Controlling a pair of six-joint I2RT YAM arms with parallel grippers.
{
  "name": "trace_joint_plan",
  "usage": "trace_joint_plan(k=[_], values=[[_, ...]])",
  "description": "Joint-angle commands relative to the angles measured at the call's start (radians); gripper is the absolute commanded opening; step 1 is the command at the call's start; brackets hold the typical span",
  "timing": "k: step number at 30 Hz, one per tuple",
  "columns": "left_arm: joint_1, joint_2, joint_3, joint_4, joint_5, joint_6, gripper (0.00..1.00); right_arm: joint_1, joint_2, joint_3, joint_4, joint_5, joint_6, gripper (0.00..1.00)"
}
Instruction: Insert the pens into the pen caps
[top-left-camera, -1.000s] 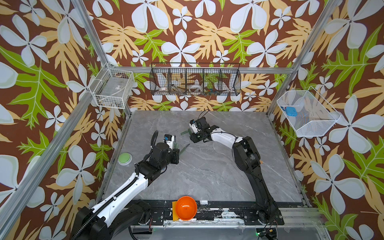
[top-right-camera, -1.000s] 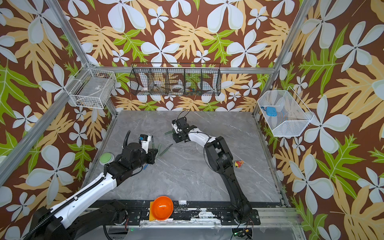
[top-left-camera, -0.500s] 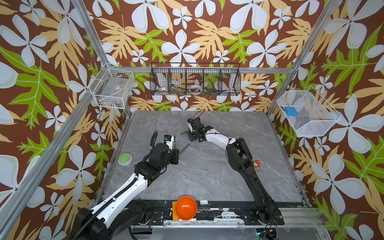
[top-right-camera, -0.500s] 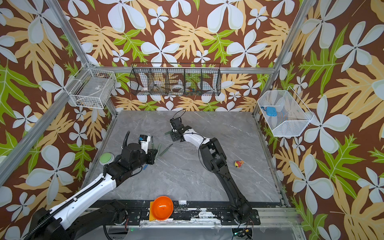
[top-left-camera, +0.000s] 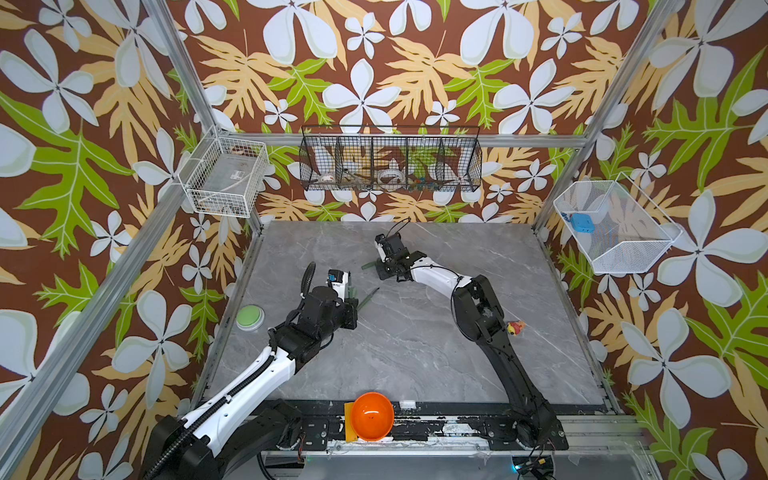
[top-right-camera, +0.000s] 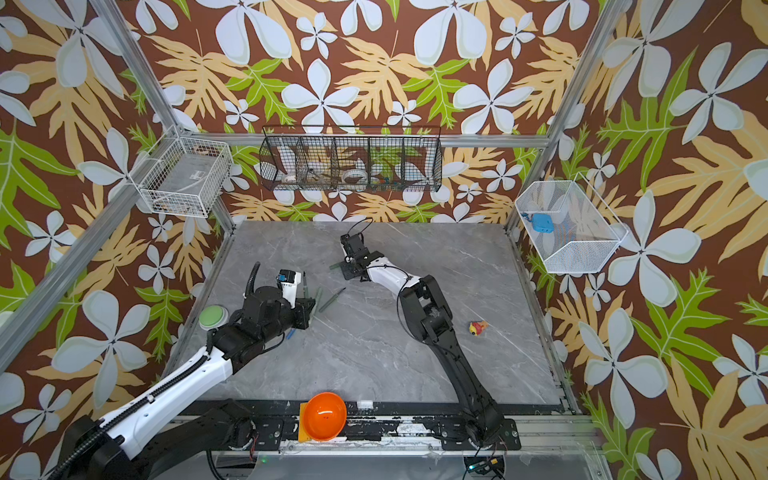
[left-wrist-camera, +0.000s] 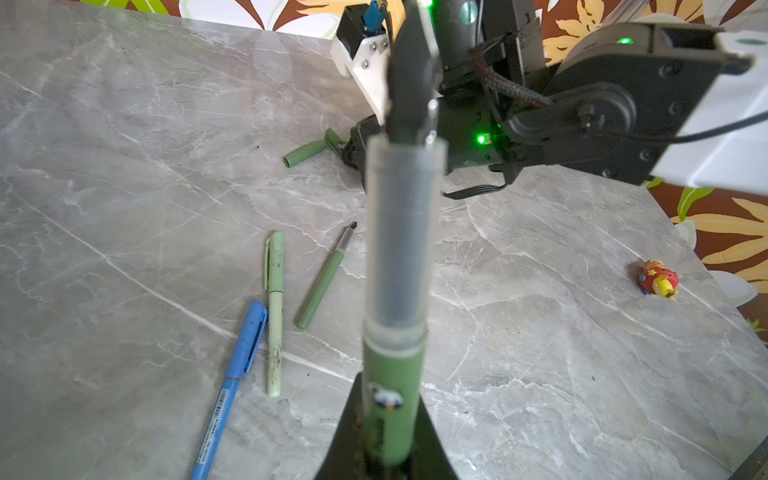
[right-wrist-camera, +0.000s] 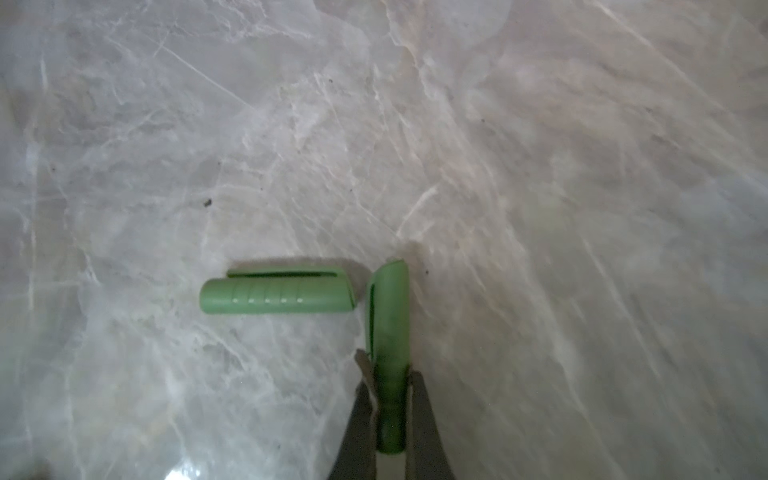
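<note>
Marble table (top-left-camera: 415, 353); left pincer (left-wrist-camera: 390, 403) clamps green pen (left-wrist-camera: 394, 357), right pincer (right-wrist-camera: 388, 370) green cap (right-wrist-camera: 388, 307); blue pen (left-wrist-camera: 243, 345) print illegible.

The surface (top-left-camera: 415, 357) looks like smooth grey veined stone with a faint sheen. The lying pen cap (right-wrist-camera: 276, 297) is matt green plastic with shallow ribs; the orange bowl (top-left-camera: 371, 417) is glossy plastic.

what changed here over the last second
The right gripper reached a little further left in both top views and shut on a green cap; a second cap lies beside it. The left gripper keeps its grip on the green pen, and the loose pens on the table have not moved.
</note>
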Motion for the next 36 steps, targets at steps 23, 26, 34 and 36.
trace_joint_plan(k=[23,26,34,36], values=[[0.002,0.040,-0.017,0.106,0.135,0.009,0.00,-0.023,-0.787,-0.786,-0.230,-0.084,0.051,0.52],[0.000,0.045,-0.037,0.145,0.174,0.011,0.00,-0.028,-0.769,-0.738,-0.273,-0.094,-0.048,0.53],[-0.052,0.059,-0.060,0.197,0.219,0.042,0.00,-0.031,-0.568,-0.585,-0.482,-0.180,-0.362,0.54],[-0.052,0.056,-0.061,0.198,0.216,0.041,0.00,-0.031,-0.527,-0.550,-0.508,-0.176,-0.382,0.53]])
